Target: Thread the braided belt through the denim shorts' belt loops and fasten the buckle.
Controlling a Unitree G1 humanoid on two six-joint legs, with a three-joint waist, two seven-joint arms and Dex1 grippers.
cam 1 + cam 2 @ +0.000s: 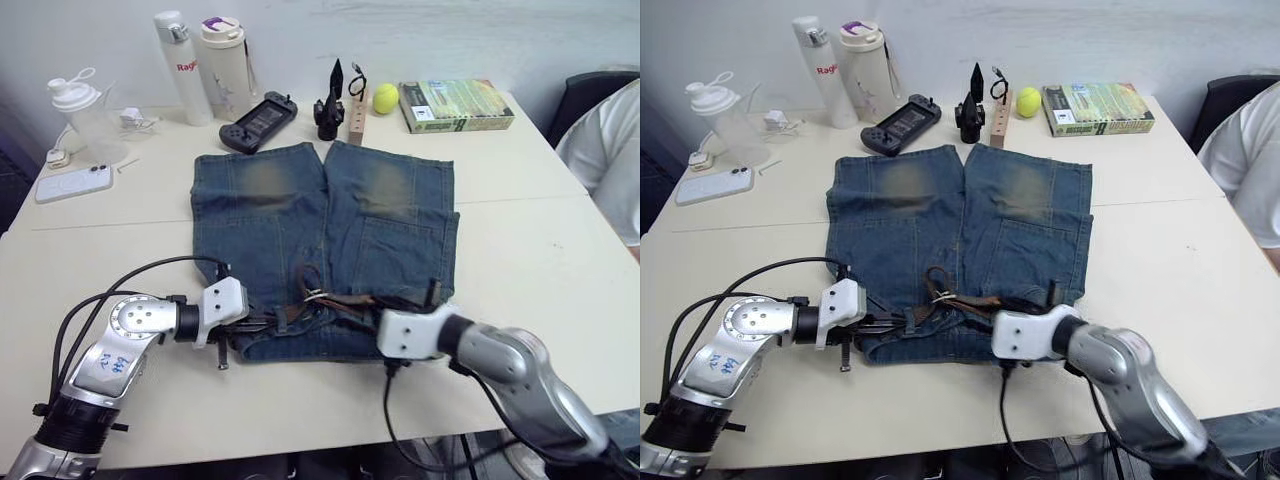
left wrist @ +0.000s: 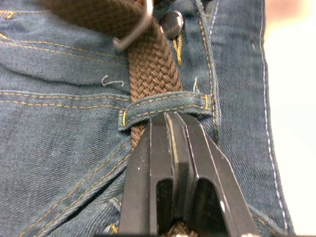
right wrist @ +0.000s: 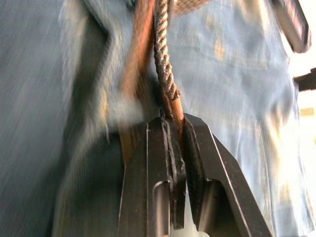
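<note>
**Operator:** Report jaw state, both arms.

**Technician:** The left gripper (image 2: pixel 170 118) has its jaws pressed together at the edge of a belt loop (image 2: pixel 168 104), pinching the braided belt (image 2: pixel 150 64) where it runs under that loop. The right gripper (image 3: pixel 173 121) is clamped on the belt edge-on, with the strap rising out from between its fingers.

**Operator:** Location of the work items?

**Technician:** The denim shorts (image 1: pixel 325 245) lie flat on the table (image 1: pixel 520 240), waistband toward the robot. The belt lies along the waistband between the two grippers. The buckle (image 2: pixel 136 30) lies just beyond the left gripper's loop, near a metal rivet button (image 2: pixel 172 22).

**Operator:** Current step?

**Technician:** Judged as fastening: the belt is already through at least this loop, and the buckle is not visibly fastened. How many of the remaining loops are threaded cannot be told.

**Operator:** Requirement for the next move?

**Technician:** Probably drawing the strap taut without bunching the denim, by pulling the free end further through the buckle.

**Operator:** Condition of the belt?

**Technician:** Brown woven braid, flat, flexible; it stands up in a slack hump at mid-waistband.
</note>
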